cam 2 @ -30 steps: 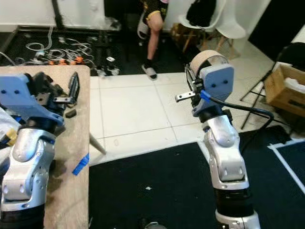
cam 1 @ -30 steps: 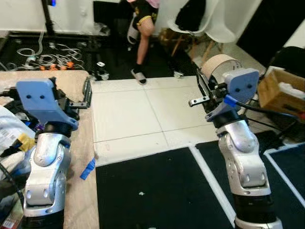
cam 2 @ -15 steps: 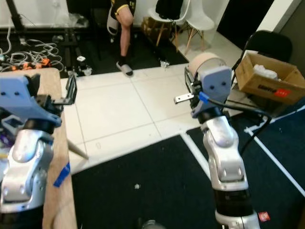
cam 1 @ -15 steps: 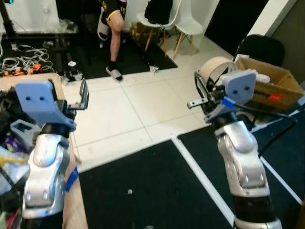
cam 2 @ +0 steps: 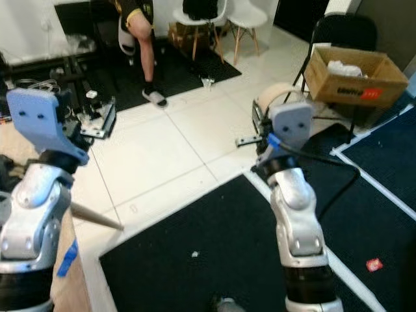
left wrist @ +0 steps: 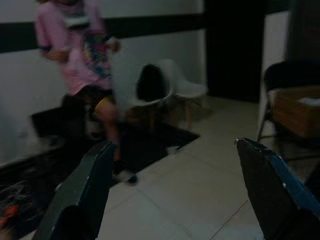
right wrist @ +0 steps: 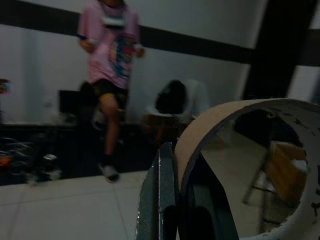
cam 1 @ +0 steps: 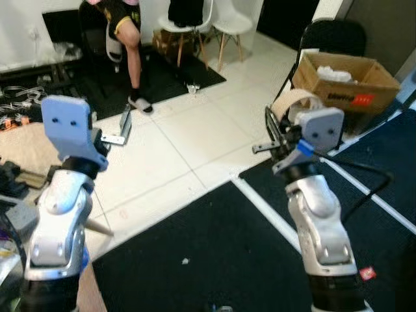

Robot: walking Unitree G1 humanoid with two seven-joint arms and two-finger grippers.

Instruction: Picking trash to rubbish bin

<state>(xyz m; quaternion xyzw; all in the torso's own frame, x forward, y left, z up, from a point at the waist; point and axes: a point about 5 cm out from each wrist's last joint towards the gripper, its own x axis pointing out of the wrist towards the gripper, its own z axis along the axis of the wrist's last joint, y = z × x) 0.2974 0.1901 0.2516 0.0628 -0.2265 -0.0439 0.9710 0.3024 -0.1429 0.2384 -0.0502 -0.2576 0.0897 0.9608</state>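
White floor tiles [cam 1: 175, 149] meet black floor mats [cam 1: 214, 260] edged with white strips, and both silver arms are raised over this floor. The right gripper [cam 1: 270, 133] is clenched on a wide brown cardboard ring [cam 1: 292, 104], like a spent tape roll, with its jaws pinching the ring's wall; in the right wrist view the ring [right wrist: 240, 165] curves up beside one black finger [right wrist: 162, 200]. The left gripper [cam 1: 123, 127] is held up over the tiles with its jaws released and nothing between them; in the left wrist view its two dark fingers [left wrist: 85, 195] stand well apart. Far ahead, a person in a pink shirt and dark shorts [right wrist: 110, 65] sits on a chair at a dark mat near two white shell chairs [cam 1: 208, 19], one of which carries a black bag [cam 1: 185, 10]. To the right, an open brown cardboard box [cam 1: 344, 81] with white paper inside and a red label sits on a black folding chair [cam 1: 325, 45]. At the left edge lies the corner of a light wooden table [cam 2: 71, 260] with a strip of blue tape [cam 2: 65, 250] on it, and a tangle of cables [cam 1: 19, 107] lies on the floor beyond. A small red scrap [cam 1: 367, 273] rests on the black mat near the right arm's base, and a small white speck [cam 1: 185, 261] lies on the mat between the arms.
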